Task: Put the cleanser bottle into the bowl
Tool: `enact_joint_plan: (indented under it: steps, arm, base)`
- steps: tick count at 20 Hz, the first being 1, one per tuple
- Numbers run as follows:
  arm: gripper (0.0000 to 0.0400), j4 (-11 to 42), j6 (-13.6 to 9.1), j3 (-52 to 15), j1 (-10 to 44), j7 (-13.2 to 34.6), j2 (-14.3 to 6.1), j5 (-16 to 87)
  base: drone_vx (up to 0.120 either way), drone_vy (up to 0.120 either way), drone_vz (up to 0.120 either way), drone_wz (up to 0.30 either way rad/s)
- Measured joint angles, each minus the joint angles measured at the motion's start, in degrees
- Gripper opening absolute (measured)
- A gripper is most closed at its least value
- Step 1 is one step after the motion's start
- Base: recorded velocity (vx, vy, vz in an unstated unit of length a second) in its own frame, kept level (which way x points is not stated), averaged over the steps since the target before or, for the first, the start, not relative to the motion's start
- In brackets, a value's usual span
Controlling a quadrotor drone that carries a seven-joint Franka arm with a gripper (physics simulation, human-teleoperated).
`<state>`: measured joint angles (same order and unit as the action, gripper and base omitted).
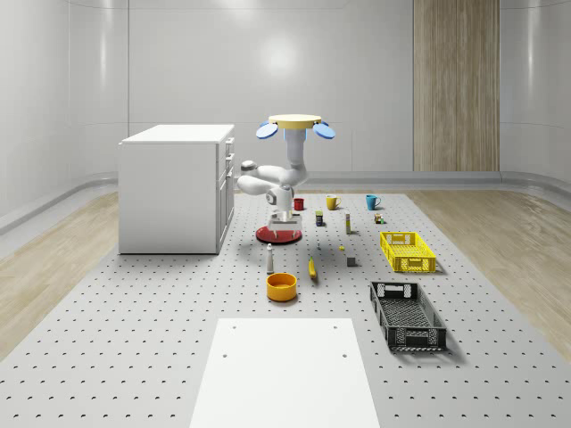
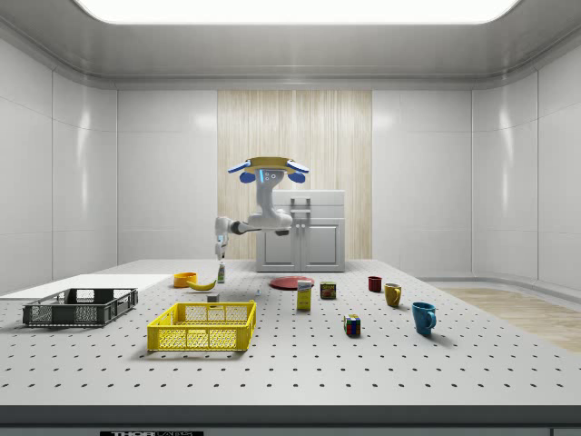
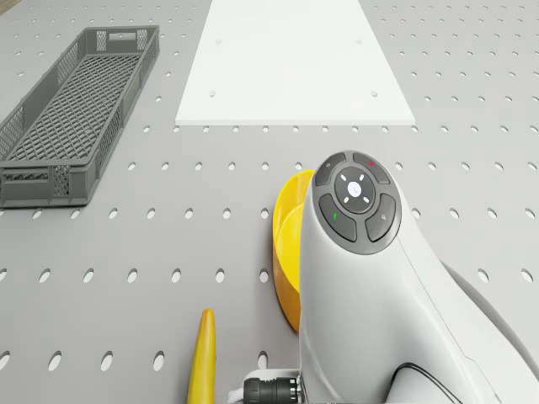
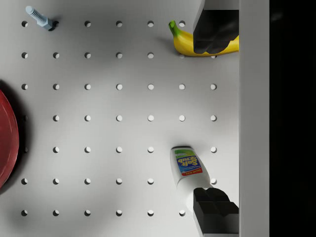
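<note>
Nothing is done yet: the bottle stands on the table, the bowl at its 6 o'clock in the whole-scene view. The drone hovers above; the gripper gapes wide, empty. Descent, grasp, carry remain.

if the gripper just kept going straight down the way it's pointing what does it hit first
Probably the bare table. The gripper points down at it with fingers spread; the cleanser bottle stands near one fingertip, off centre, though depth is unclear.

The cleanser bottle bears a label reading "Soft Scrub"; nothing else is legible.
</note>
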<state>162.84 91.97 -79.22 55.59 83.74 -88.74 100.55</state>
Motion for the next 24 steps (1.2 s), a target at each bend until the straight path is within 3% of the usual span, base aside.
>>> enact_joint_plan:
  steps: [13,24]
  arm:
    - [0.04,-2.8,1.6,-0.7,-5.4,-8.2,-1.4,-1.2]
    - [0.04,-5.2,4.1,3.0,-6.3,-11.2,-2.2,1.8]
  base:
    - [0.0,0.0,0.0,0.0]
    - [0.0,0.0,0.0,0.0]
